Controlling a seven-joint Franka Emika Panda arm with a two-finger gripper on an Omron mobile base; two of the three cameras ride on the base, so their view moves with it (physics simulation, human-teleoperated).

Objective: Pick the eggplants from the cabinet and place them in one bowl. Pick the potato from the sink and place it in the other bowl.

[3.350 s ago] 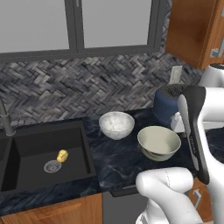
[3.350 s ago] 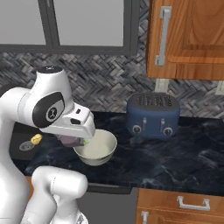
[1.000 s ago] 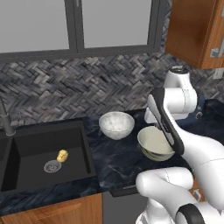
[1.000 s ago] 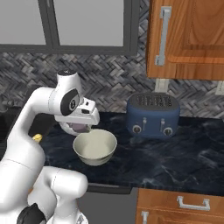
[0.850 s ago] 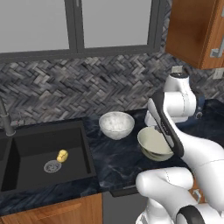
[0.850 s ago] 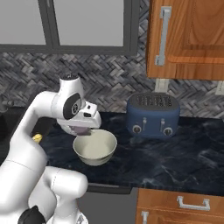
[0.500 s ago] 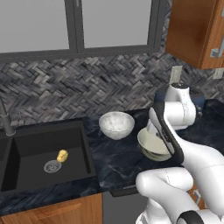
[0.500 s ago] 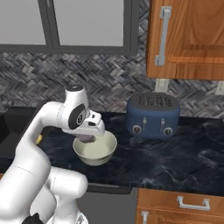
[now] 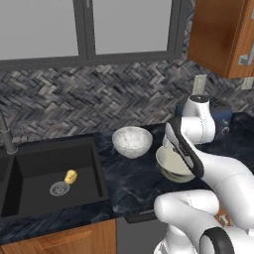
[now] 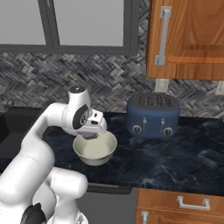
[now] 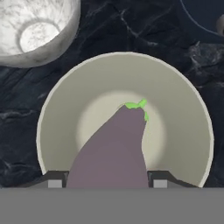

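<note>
My gripper [image 11: 107, 181] is shut on a dull purple eggplant [image 11: 116, 148] with a green stem, whose tip hangs just above the middle of the pale cream bowl [image 11: 57, 113]. From the right base view the hand sits low over that bowl [image 10: 94, 151], at its back rim. The cream bowl [image 9: 171, 168] is partly covered by my arm. A white speckled second bowl [image 9: 132, 141] stands to its left. The yellow potato [image 9: 71, 176] lies by the drain in the black sink [image 9: 49, 173]. The wooden wall cabinet [image 10: 188, 39] has its door shut.
A dark blue toaster [image 10: 153, 114] stands on the counter behind and to the right of the cream bowl, with its edge at the corner of the hand view [image 11: 205, 17]. The dark marbled counter [image 10: 183, 157] runs right of the bowls. A tap [image 9: 6, 134] rises left of the sink.
Over the last second the hand has come down with the eggplant, from above the cream bowl to just over its rim. Bowls and potato have not moved.
</note>
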